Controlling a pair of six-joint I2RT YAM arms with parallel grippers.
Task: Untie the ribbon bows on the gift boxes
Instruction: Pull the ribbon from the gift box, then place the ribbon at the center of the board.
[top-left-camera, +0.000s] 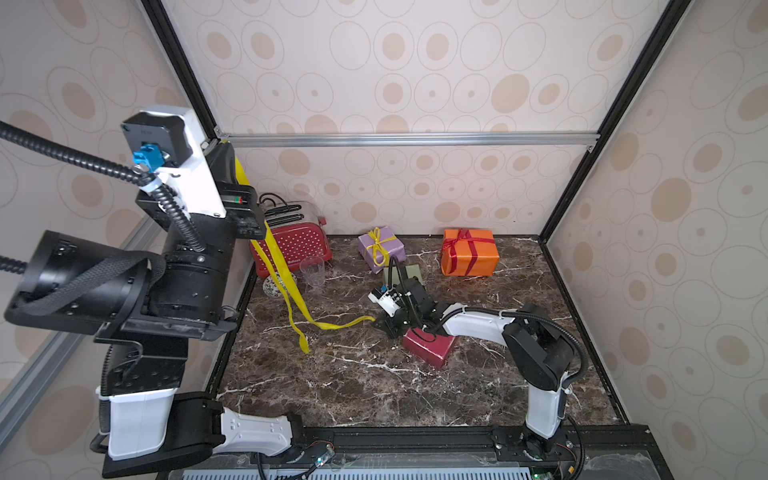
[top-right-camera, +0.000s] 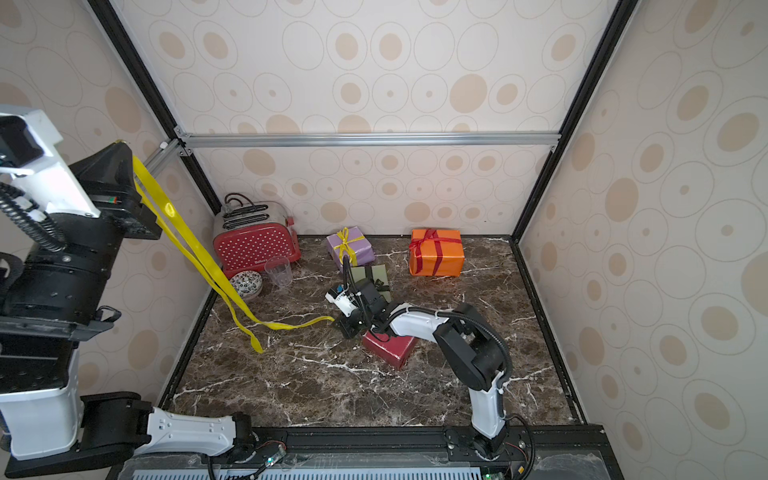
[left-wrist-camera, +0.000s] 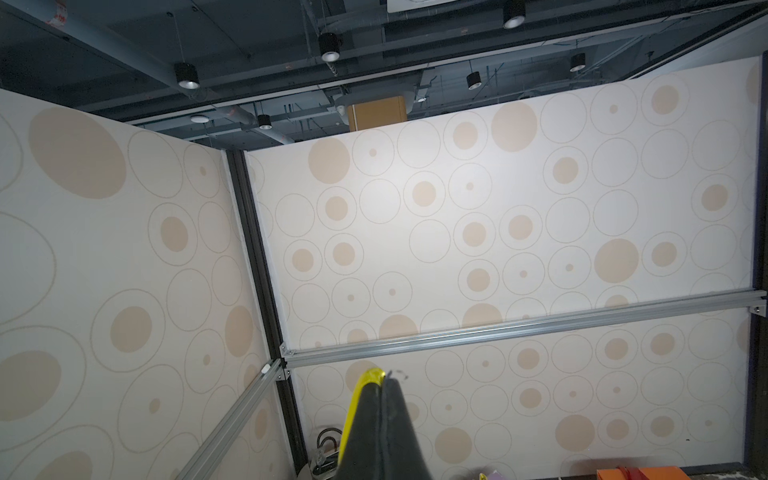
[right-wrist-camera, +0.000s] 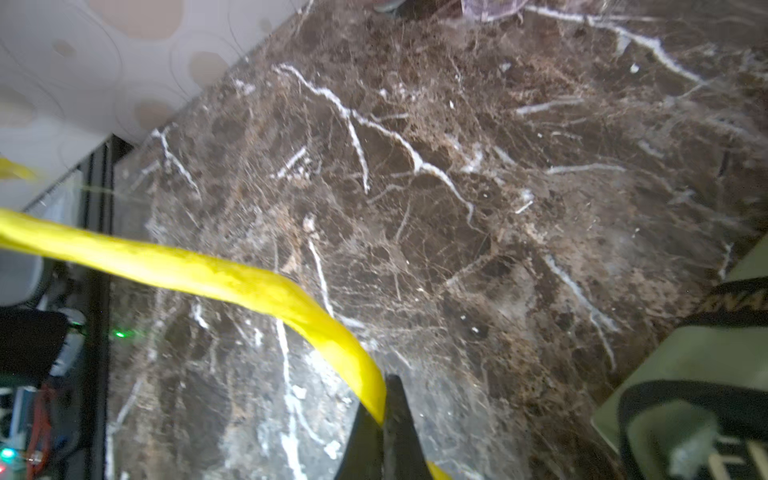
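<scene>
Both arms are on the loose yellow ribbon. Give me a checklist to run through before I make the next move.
1. Grip of the left tool on the yellow ribbon, raised high: ok, shut.
2. Grip of the right tool on that ribbon's low strand beside the dark red box: ok, shut.
3. No ribbon around the dark red box: ok, none in sight.
4. The yellow bow on the lilac box undone: not ok, tied.
5. The red bow on the orange box undone: not ok, tied.
6. The black ribbon on the olive green box undone: not ok, still on it.
</scene>
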